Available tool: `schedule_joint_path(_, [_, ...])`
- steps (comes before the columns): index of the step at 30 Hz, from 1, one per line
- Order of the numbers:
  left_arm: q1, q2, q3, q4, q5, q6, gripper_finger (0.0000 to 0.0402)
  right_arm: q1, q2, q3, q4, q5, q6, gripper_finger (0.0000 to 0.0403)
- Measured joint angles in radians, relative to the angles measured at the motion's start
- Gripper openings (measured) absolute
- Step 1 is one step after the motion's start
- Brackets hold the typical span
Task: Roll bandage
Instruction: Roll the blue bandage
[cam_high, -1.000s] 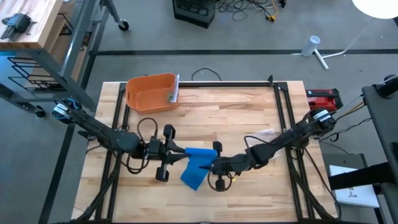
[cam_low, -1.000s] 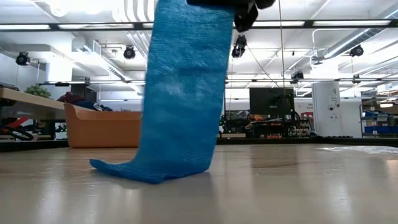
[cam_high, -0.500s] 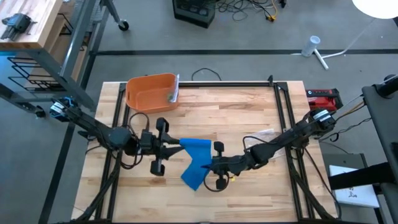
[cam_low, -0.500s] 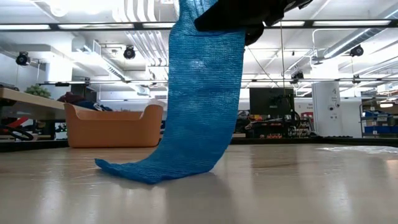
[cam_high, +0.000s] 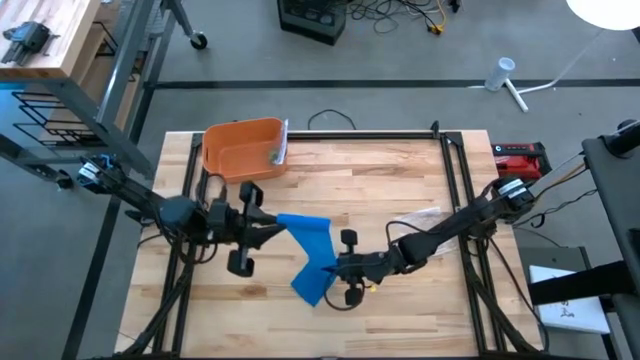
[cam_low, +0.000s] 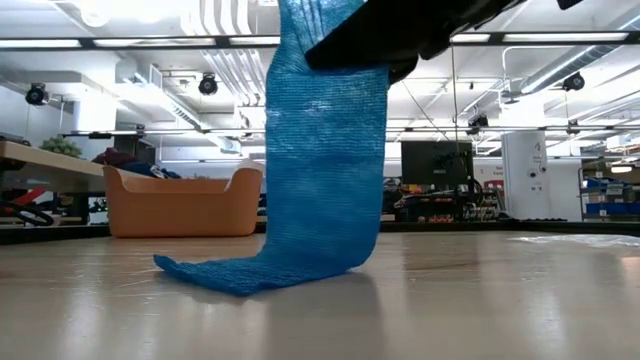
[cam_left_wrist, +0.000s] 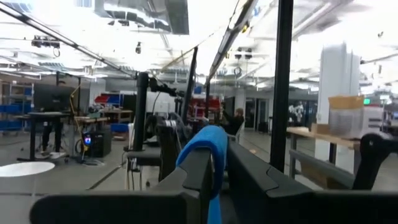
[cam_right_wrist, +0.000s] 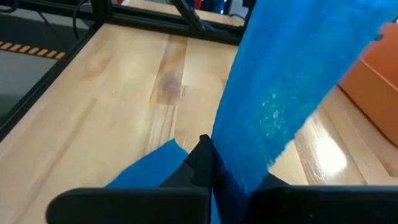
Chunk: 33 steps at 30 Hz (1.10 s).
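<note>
Here the left tool (cam_high: 272, 226) sits near the middle of the table (cam_high: 400, 180), reaching in from nine o'clock, and its fingers (cam_left_wrist: 199, 171) are clamped on the upper end of the blue bandage (cam_high: 310, 250). In the left wrist view the blue cloth folds over the tip of one finger and runs down through the narrow gap between the two. The right tool (cam_high: 332, 268) comes in from three o'clock, just beside the strip's lower part, and its fingers (cam_right_wrist: 202, 155) are pressed together on the bandage, pinching it partway along its length.

The bandage is an unrolled, flat strip of knitted blue cloth, not wound at all. It hangs lifted between the two tools: from the left tool it runs toward five o'clock, passes the right tool, and ends in a loose tail lying on the table at about six o'clock of the table's middle. In the low view the strip drops almost straight down, slightly curved, and its bottom end spreads flat on the wood.

An orange bin (cam_high: 243, 150) stands at the eleven o'clock corner of the table, well apart from the bandage.
</note>
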Motion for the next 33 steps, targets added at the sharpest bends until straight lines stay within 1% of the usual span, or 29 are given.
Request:
schedule_joint_path(5, [0.0,0.014,0.0,-0.011,0.0,0.007,0.0037,0.002,0.002,0.001,0.051,-0.011,-0.012,0.0])
schedule_joint_path(8, [0.0,0.034,0.0,0.003,-0.007,0.043,0.0037,0.001,0.002,0.001,0.074,-0.011,-0.012,0.0015])
schedule_joint_path(10, [0.0,0.045,0.0,0.003,-0.007,0.056,0.0037,0.001,0.002,0.001,0.093,-0.011,-0.012,0.0037])
schedule_joint_path(13, [0.0,0.066,0.0,0.004,-0.007,0.075,0.0037,0.002,-0.011,0.003,0.098,-0.012,-0.019,0.0083])
schedule_joint_path(18, [0.0,0.083,0.0,0.019,-0.007,0.084,0.0037,0.004,-0.082,0.006,0.098,-0.011,-0.036,0.016])
schedule_joint_path(22, [0.0,0.105,0.0,0.021,-0.007,0.078,0.0037,0.006,-0.134,0.006,0.089,-0.011,-0.037,0.02])
schedule_joint_path(25, [0.0,0.121,0.0,0.045,0.005,0.076,0.0037,0.006,-0.156,0.006,0.059,-0.01,-0.022,0.0217])
schedule_joint_path(28, [0.0,0.136,0.0,0.085,0.068,0.074,0.0038,0.006,-0.156,0.006,0.03,-0.01,-0.003,0.0226])
schedule_joint_path(31, [0.0,0.145,0.0,0.144,0.12,0.075,0.0038,0.006,-0.147,0.006,0.046,-0.008,0.004,0.0226])
schedule_joint_path(33, [0.0,0.144,0.0,0.163,0.126,0.082,0.0038,0.006,-0.142,0.006,0.047,0.012,0.007,0.0223])
